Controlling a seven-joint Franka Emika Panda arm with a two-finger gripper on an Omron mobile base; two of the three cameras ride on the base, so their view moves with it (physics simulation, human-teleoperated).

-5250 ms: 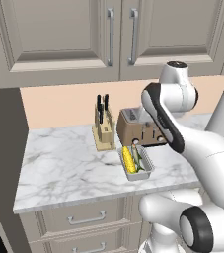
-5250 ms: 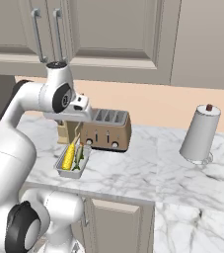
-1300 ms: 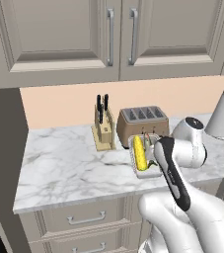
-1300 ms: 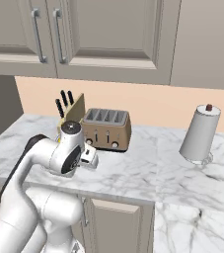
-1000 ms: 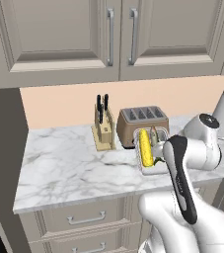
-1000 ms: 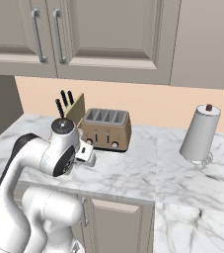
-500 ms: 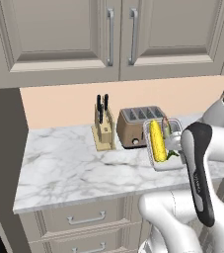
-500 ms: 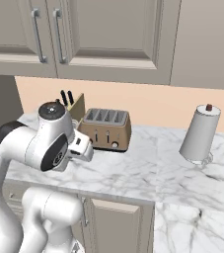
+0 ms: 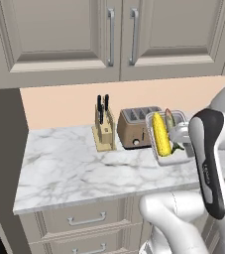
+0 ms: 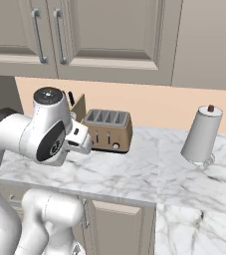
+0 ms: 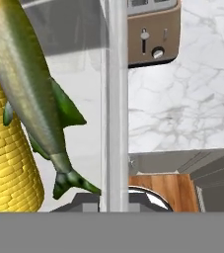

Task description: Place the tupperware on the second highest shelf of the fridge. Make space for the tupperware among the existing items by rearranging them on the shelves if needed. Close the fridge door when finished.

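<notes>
Clear plastic fills most of my hand view: the tupperware (image 11: 59,99) sits right up against the claw, its thin wall running straight up between where the fingers close. My claw is shut on that wall and carries the box roughly upright, well above the marble counter (image 9: 84,173). Inside the box I can see the yellow corn cob (image 11: 5,158) lying along the far side from the gripped wall, and the green fish (image 11: 34,99) slanting across it, tail end pointing back toward the claw.

From the left base view the tupperware (image 9: 167,136) hangs just in front of my wrist, lifted clear of the worktop, with its open top facing up so corn and fish both show. I cannot make out the finger tips themselves there; the arm's white forearm covers them.

Beyond the claw and lower down stands the brown toaster (image 9: 136,128), close behind the held box in that view. Further out to the same side is the knife block (image 9: 104,130) with dark handles. In the right base view the toaster (image 10: 108,130) is just past my wrist, and well away to the other side stands a white paper-towel roll (image 10: 202,135). Grey cabinet doors (image 10: 84,35) hang above everything.
</notes>
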